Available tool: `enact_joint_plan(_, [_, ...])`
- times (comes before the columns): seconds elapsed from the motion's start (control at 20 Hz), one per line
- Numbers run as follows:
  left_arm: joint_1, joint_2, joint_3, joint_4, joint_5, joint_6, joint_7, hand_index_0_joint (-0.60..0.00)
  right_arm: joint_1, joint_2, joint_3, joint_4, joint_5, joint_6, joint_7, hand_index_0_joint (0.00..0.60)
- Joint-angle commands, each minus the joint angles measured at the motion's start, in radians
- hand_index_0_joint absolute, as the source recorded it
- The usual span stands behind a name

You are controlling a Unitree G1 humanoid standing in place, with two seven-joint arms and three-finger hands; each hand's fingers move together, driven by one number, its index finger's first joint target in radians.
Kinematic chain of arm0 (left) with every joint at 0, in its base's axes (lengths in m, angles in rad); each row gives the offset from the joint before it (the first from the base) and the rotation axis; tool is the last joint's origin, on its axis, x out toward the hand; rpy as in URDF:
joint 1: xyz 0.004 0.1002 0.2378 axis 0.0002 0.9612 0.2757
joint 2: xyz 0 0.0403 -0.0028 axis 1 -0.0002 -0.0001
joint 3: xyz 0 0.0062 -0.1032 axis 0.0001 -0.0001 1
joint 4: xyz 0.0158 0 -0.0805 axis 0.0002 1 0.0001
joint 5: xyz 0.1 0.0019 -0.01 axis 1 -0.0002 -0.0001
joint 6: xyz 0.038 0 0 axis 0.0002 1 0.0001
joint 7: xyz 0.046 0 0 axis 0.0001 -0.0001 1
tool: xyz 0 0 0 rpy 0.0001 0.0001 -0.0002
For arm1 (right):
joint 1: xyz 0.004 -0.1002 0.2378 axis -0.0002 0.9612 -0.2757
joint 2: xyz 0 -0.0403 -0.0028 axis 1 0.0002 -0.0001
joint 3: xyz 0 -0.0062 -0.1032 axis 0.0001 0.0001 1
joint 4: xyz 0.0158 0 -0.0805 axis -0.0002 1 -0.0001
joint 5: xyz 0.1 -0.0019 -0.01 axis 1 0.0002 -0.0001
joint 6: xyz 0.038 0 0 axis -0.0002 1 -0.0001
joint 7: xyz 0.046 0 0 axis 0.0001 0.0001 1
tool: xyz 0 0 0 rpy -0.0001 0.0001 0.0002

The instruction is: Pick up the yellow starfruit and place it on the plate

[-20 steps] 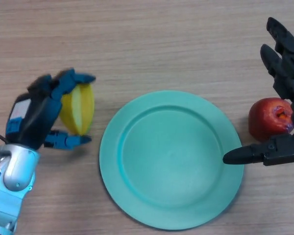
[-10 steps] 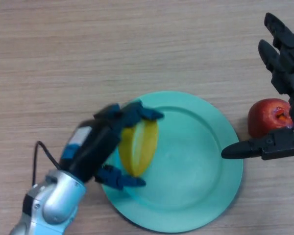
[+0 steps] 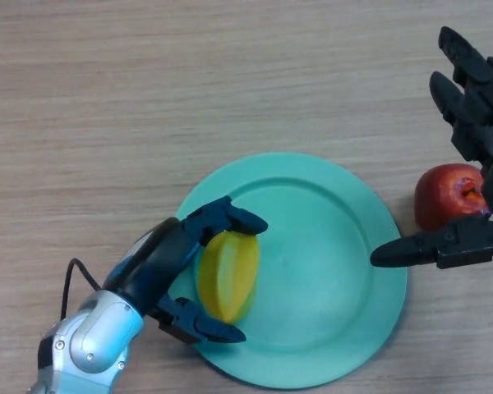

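The yellow starfruit (image 3: 228, 276) is over the left part of the green plate (image 3: 329, 271), held in my left hand (image 3: 168, 267). That hand's fingers curl over the fruit's top and its thumb wraps under the bottom. Whether the fruit touches the plate surface cannot be told. My right hand (image 3: 476, 123) stays at the right edge of the head view with fingers straight and thumb stretched toward the plate's right rim, holding nothing.
A red apple (image 3: 445, 195) sits on the wooden table (image 3: 189, 98) just right of the plate, between my right hand's thumb and fingers.
My left hand carried the starfruit from the table left of the plate rightward onto the plate's left part, then lowered slightly. The right hand barely moved.
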Motion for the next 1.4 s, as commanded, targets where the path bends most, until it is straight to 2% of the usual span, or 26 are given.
enact_joint_plan(0.05, [-0.028, 0.006, 0.012, -0.015, -0.005, -0.077, 0.069, -0.15, -0.02, -0.018, -0.04, -0.042, 0.032, -0.145, -0.01, 0.0])
enact_joint_plan(0.1, [-0.032, 0.005, 0.014, -0.008, 0.0, -0.093, 0.091, -0.052, -0.021, -0.017, -0.041, -0.045, 0.034, -0.143, -0.014, 0.0])
enact_joint_plan(0.15, [-0.031, 0.005, 0.014, -0.01, 0.005, -0.104, 0.104, 0.0, -0.021, -0.018, -0.041, -0.052, 0.036, -0.136, -0.016, 0.0])
enact_joint_plan(0.4, [-0.024, 0.005, 0.025, -0.085, -0.036, -0.104, 0.119, 0.0, -0.015, -0.016, -0.04, -0.061, 0.033, -0.131, -0.017, 0.0])
enact_joint_plan(0.5, [-0.018, 0.004, 0.034, -0.168, -0.124, -0.098, 0.134, 0.0, -0.019, -0.016, -0.037, -0.054, 0.023, -0.136, -0.02, 0.0])
enact_joint_plan(0.6, [-0.02, 0.004, 0.056, -0.281, -0.241, -0.024, 0.122, 0.0, -0.02, -0.016, -0.035, -0.055, 0.024, -0.13, -0.021, 0.0])
enact_joint_plan(0.8, [-0.044, 0.031, 0.168, -0.448, -0.491, 0.099, 0.151, 0.0, -0.02, -0.014, -0.037, -0.048, 0.025, -0.142, -0.023, 0.0])
enact_joint_plan(0.9, [-0.044, 0.056, 0.234, -0.469, -0.547, 0.083, 0.187, 0.0, -0.023, -0.018, -0.04, -0.047, 0.024, -0.139, -0.019, 0.0])
enact_joint_plan(1.05, [-0.023, 0.095, 0.354, -0.469, -0.692, 0.051, 0.197, 0.0, -0.027, -0.023, -0.051, -0.045, 0.032, -0.144, -0.012, 0.0])
enact_joint_plan(1.2, [0.004, 0.109, 0.378, -0.445, -0.702, 0.063, 0.196, 0.0, -0.021, -0.023, -0.058, -0.055, 0.061, -0.143, -0.013, 0.0])
enact_joint_plan(1.4, [-0.007, 0.116, 0.387, -0.451, -0.662, 0.081, 0.202, 0.0, -0.02, -0.017, -0.042, -0.04, 0.05, -0.158, -0.019, 0.0])
